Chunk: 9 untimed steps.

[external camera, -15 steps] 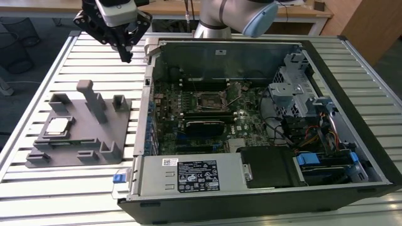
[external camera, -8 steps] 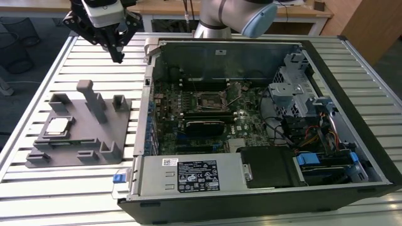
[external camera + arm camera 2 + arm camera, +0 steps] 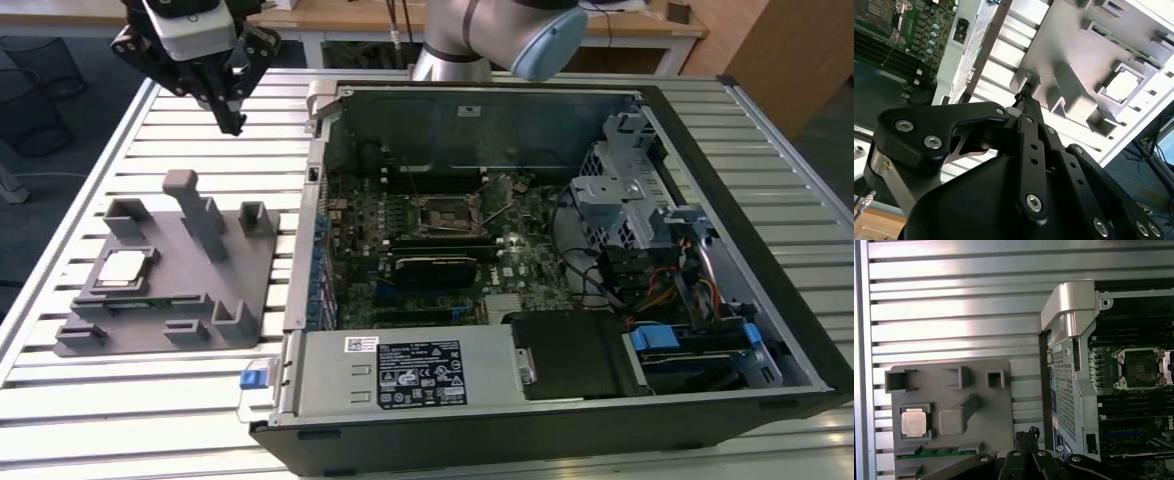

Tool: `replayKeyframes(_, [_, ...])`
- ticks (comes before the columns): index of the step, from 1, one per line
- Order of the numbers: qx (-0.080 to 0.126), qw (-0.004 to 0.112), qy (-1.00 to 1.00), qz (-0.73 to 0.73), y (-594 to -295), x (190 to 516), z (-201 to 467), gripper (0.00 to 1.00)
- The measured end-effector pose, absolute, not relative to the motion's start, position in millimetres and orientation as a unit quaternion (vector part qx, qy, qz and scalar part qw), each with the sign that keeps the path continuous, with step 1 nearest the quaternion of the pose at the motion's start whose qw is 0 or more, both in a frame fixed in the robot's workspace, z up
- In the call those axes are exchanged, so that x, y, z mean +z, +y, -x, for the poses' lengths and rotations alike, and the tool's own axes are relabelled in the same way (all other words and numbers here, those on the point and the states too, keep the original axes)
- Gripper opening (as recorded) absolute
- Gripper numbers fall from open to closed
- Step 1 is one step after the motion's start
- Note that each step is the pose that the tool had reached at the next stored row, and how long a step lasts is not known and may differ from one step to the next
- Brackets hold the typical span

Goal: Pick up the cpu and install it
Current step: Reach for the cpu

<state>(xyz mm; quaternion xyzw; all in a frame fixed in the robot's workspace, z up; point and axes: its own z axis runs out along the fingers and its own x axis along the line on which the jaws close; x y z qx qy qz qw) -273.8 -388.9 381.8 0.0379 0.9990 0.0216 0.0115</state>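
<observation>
The cpu [image 3: 123, 268] is a small silver square lying flat in a recess of a grey holder plate [image 3: 174, 325] at the exterior view's left. It also appears in both wrist views, cpu [image 3: 914, 422] and cpu [image 3: 1121, 86]. My gripper [image 3: 235, 126] hangs high above the table beyond the holder, well apart from the cpu, fingers shut together with nothing between them. The fingertips [image 3: 1026, 432] point down beside the holder's edge. The black socket [image 3: 447, 212] sits open on the motherboard inside the computer case, its thin lever raised.
The open computer case [image 3: 320, 150] lies on the slatted metal table [image 3: 134, 400], its wall rising between holder and motherboard. Grey posts [image 3: 200, 215] stand up from the holder. A green memory stick [image 3: 936, 452] rests in a holder slot. A labelled grey box [image 3: 400, 375] fills the case's near corner.
</observation>
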Motion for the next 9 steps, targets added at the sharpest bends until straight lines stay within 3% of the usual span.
replayKeyframes(9, [0.022,0.011,0.999,-0.038,-388.6,379.5,293.8,0.11])
